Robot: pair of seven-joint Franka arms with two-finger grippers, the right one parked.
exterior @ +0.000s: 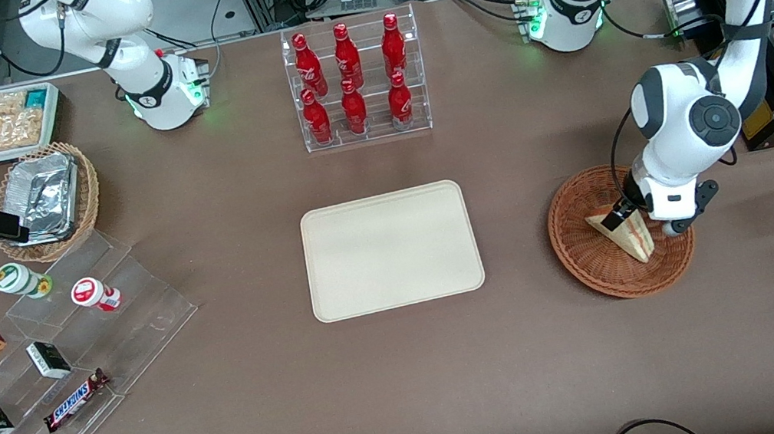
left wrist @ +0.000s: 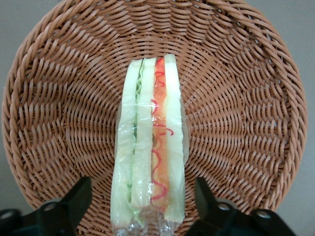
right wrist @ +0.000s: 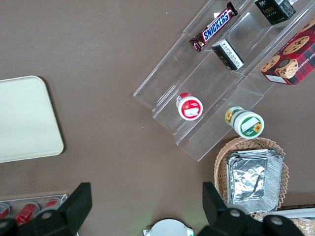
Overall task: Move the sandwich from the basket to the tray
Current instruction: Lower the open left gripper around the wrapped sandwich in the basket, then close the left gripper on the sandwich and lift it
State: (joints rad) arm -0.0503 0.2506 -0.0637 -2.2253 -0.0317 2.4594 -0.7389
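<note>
Now jaws (left wrist: 142, 206) straddle one sandwich (left wrist: 148, 147), basket (left wrist: 236, 98).

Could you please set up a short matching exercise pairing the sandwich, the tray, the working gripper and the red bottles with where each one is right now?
Things:
1. sandwich
2. tray
3. gripper
4. red bottles

Places or states:
A. standing in a clear rack, farther from the front camera than the tray
B. lying in the basket
C. flat on the table with nothing on it
D. open, fingers on either side of the sandwich's end

Pairs: 1-B, 2-C, 3-D, 4-A
</note>
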